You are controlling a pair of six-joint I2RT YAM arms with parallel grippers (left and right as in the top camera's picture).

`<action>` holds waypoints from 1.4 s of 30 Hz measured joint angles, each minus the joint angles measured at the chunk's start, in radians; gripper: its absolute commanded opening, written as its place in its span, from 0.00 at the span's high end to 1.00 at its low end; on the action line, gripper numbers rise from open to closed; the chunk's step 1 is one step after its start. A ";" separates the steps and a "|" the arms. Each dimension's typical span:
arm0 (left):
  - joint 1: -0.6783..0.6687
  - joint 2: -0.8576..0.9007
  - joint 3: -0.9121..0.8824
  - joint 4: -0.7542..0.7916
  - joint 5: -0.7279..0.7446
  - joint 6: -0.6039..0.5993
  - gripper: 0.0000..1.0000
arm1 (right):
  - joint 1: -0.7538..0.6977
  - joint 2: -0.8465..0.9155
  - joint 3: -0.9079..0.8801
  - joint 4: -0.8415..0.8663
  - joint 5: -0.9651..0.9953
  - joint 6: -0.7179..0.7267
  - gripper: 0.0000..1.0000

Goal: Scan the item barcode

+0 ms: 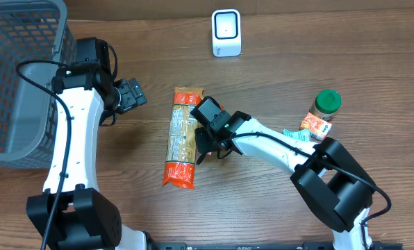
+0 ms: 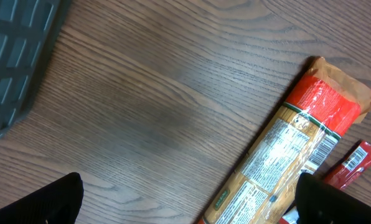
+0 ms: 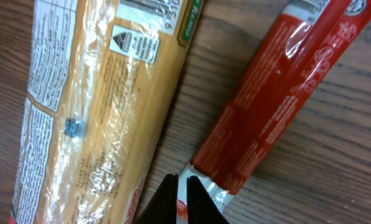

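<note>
Pasta packet [image 1: 181, 139]: lay beside red sachet [image 3: 279, 93].
Right hand [image 3: 180, 190]: pressed together at sachet's end.
Left hand [image 1: 132, 94]: spread, near basket [image 1: 12, 83].
Scanner [image 1: 226, 31]: well apart.

I see the basket [image 1: 12, 76] on the tabletop's [image 1: 332, 55] far-left corner and the scanner [image 1: 226, 32] at mid far edge. The pasta pack [image 1: 181, 139] lies centre, running near to far. The stick packet [image 3: 279, 93] lies just beside it on its right. The right tool [image 3: 178, 193] is at one end of that packet. The left tool [image 1: 134, 94] sits between basket and pack. The jar [image 1: 326, 104] is toward the right edge, with the small box [image 1: 316, 126] just in front of it.
</note>
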 measured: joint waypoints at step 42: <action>0.000 0.000 0.000 0.000 0.000 0.000 0.00 | -0.118 0.037 0.063 -0.549 0.233 -0.269 0.93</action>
